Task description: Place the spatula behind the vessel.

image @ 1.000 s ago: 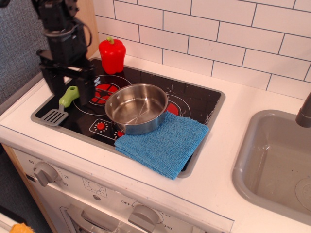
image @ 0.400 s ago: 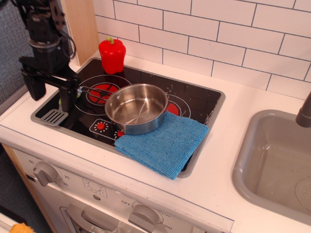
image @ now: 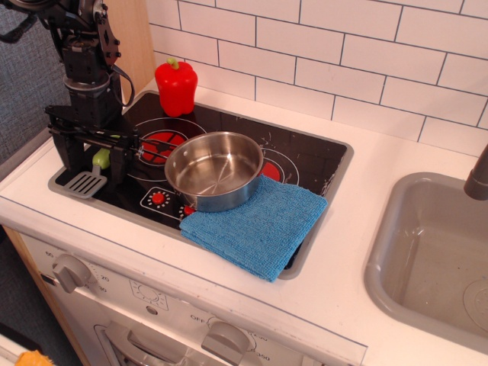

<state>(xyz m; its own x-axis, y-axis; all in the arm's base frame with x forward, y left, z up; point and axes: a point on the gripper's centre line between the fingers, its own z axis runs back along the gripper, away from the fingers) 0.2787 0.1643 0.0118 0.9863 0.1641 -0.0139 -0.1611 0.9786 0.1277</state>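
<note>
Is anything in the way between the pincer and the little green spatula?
Nothing visible. The black pincer is open, with its fingers on either side of the lime-green handle of the grey-bladed toy spatula, which lies on the black stovetop.

There is just one camera. It sits high up, in front of the toy kitchen, and looks down at a slant toward the white tile wall (image: 366, 53) at the back. It is close enough to see the whole black stove top (image: 305, 156) on the white worktop (image: 381, 229). The stove knobs (image: 69, 272) show along the bottom edge. The grey sink (image: 427, 252) is cut off on the right side. The robot arm (image: 85, 69) comes in from the top left corner, and its upper part runs out of the picture.
</note>
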